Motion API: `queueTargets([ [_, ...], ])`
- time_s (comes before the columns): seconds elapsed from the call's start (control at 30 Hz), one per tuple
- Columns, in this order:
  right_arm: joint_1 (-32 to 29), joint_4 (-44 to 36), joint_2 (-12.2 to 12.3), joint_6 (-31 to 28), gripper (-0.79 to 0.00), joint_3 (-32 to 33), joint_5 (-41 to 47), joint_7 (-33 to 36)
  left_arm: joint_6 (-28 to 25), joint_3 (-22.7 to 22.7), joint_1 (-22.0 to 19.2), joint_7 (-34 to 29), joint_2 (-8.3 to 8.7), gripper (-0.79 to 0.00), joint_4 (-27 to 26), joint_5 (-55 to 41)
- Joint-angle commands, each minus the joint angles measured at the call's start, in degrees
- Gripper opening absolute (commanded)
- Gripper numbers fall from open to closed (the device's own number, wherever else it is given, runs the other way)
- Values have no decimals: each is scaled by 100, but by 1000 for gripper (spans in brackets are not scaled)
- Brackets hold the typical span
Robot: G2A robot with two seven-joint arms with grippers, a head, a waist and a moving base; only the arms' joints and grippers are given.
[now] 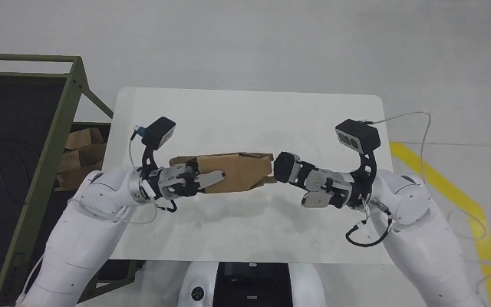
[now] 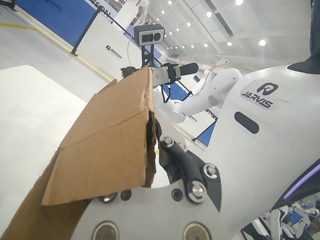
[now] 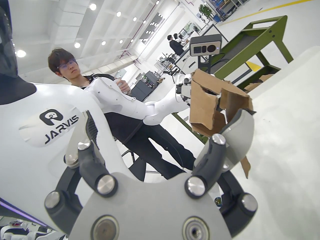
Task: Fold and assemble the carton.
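Brown cardboard scraps lie in the green rack left of the white table. Over the table's middle, the left hand is closed on the left end of the carton. The carton is partly folded, its end flaps loose. At its right end the right hand is spread wide: one finger presses against a flap, the other stands well apart. A yellow line crosses the floor at right.
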Motion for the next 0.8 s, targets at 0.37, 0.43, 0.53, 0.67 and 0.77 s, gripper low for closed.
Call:
queueTargets([
  [0.37,154,77,-32,189,0,-144,-72,-40,18,51,-66,-58,8,-785,62,-102],
  [0.43,207,63,-39,101,0,-201,8,100,32,64,-78,-60,8,-785,85,-98],
  [0.53,267,61,-49,94,0,-228,51,123,54,86,-98,-64,8,-785,102,-88],
  [0.67,305,64,-66,-17,0,-269,254,137,65,96,-112,-49,8,-785,118,-84],
  [0.77,340,64,-79,-141,0,-320,537,258,75,88,-114,-33,9,-785,123,-71],
])
